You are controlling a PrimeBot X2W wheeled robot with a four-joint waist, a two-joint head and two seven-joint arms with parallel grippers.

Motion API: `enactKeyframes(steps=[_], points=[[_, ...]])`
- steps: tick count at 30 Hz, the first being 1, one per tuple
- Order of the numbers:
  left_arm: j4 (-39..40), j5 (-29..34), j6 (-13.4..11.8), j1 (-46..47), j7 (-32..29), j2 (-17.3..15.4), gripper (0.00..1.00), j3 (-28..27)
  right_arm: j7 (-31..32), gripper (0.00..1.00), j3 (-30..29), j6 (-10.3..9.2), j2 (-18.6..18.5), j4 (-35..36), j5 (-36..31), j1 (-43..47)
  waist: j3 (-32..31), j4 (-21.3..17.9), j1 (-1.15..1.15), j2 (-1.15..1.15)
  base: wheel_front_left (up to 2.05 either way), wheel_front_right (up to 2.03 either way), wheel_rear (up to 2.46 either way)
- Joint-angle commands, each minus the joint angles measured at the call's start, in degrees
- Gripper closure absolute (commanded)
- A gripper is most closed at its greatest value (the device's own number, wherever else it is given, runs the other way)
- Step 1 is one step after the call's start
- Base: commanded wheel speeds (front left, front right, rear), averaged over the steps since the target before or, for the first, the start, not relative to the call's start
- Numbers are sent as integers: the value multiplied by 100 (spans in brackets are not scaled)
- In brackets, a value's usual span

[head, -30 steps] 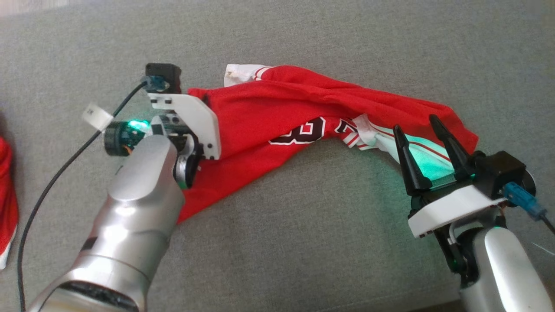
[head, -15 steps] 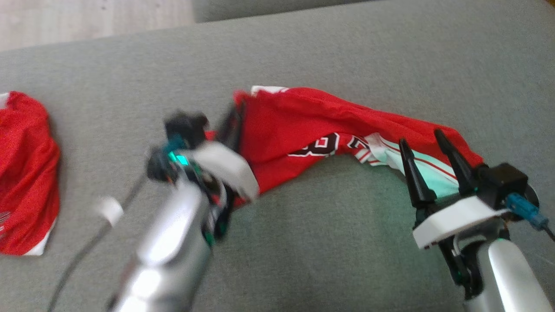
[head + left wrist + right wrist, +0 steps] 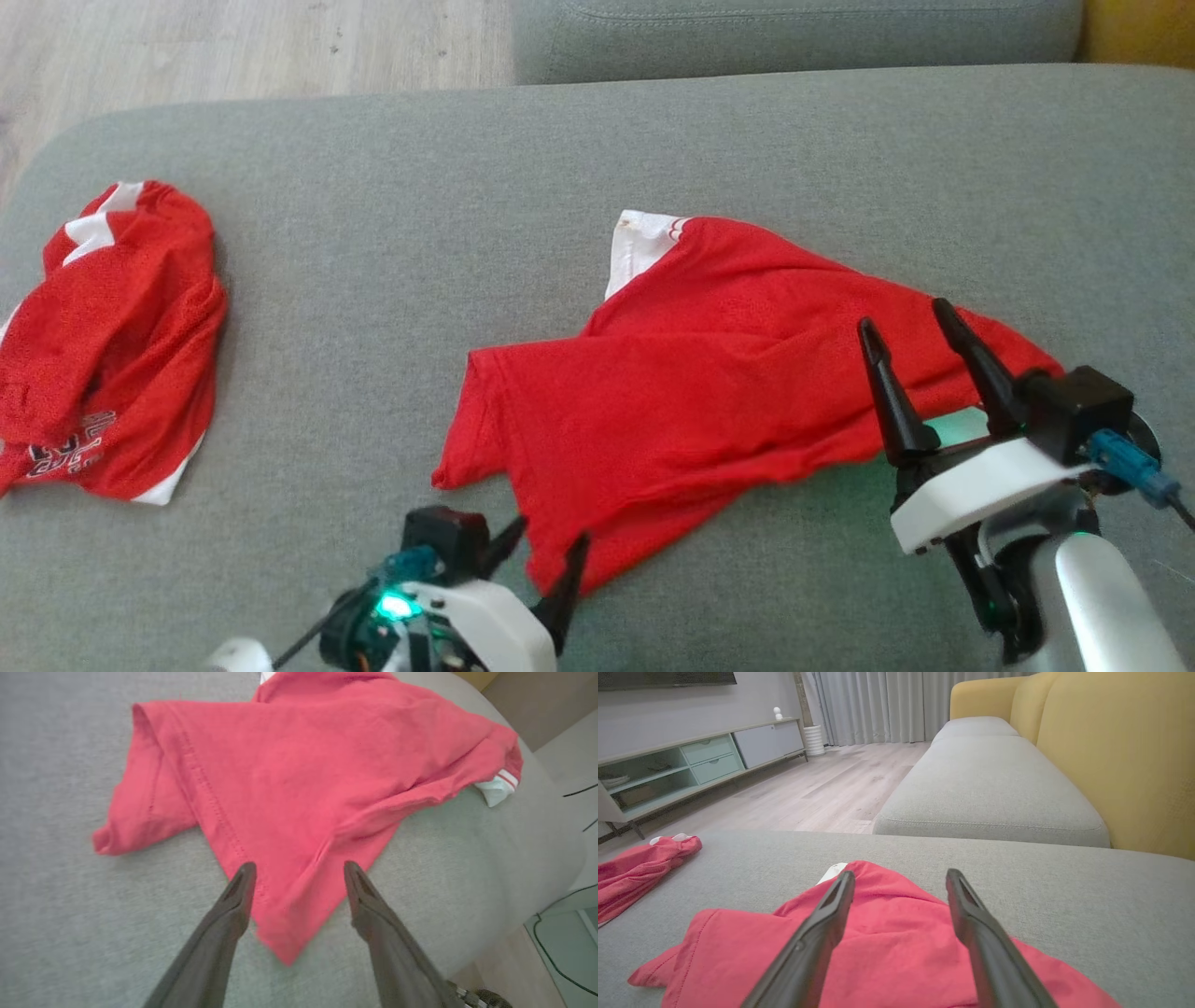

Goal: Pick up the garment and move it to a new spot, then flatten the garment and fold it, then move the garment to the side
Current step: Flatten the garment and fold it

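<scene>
Head view: we reckon we're at flatten/fold; garment (image 3: 709, 392) rumpled on cushion (image 3: 373, 280);
left hand (image 3: 549, 537), right hand (image 3: 903, 317) both wide, empty; next we need corner grips, pull flat

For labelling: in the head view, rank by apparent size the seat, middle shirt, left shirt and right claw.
1. seat
2. middle shirt
3. left shirt, partly cut by the edge
4. right claw, enlarged by nearness to the camera

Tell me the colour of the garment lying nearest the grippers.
The garment is red with white trim at one corner, clearest in the head view.
</scene>
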State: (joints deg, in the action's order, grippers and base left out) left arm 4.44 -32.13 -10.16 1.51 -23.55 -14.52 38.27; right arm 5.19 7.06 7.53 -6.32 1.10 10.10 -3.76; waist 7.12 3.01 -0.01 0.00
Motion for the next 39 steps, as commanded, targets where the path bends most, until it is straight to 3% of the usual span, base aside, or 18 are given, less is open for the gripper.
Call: enactKeyframes(steps=[1, 6, 11, 18, 27, 31, 32, 33, 34, 39], points=[[315, 88, -104, 227, -26, -103, 0, -231, 32, 0, 132, -4, 0, 222, 43, -60, -6, 11, 1, 0, 0, 0, 0], [452, 373, -444, 509, 259, -143, 0, -566, 33, 0, 153, -4, 6, 224, 52, -76, 15, -23, 1, 0, 0, 0, 0], [-425, 837, -565, 1129, 433, -156, 0, -596, 21, 0, 198, -4, 5, 260, 60, -160, 177, -130, 1, 0, 0, 0, 0], [-1733, 670, -433, 1787, 361, 224, 0, -602, -34, 0, 251, -4, 14, 216, 90, -301, 398, -335, 1, 0, 0, 0, 0], [-2472, 684, -607, 2037, 56, 348, 0, -554, -112, 0, 202, -4, 11, 145, 113, -342, 489, -447, 1, 0, 0, 0, 0], [-2657, 579, -530, 1992, -291, 340, 0, -463, -121, 0, 201, -4, 23, 129, 113, -350, 505, -441, 1, 0, 0, 0, 0], [-2697, 537, -482, 1982, -397, 345, 27, -430, -122, 0, 205, -4, 29, 130, 113, -356, 510, -436, 1, 0, 0, 0, 0], [-2728, 485, -421, 1975, -478, 357, 74, -405, -123, 0, 205, -4, 33, 134, 113, -363, 518, -430, 1, 0, 0, 0, 0], [-2760, 434, -361, 1967, -553, 370, 100, -381, -125, 0, 201, -4, 36, 137, 114, -369, 528, -424, 1, 0, 0, 0, 0], [-2802, 445, -205, 2062, -349, 363, 100, -337, -121, 0, 192, -4, 32, 146, 117, -408, 558, -400, 1, 0, 0, 0, 0]])
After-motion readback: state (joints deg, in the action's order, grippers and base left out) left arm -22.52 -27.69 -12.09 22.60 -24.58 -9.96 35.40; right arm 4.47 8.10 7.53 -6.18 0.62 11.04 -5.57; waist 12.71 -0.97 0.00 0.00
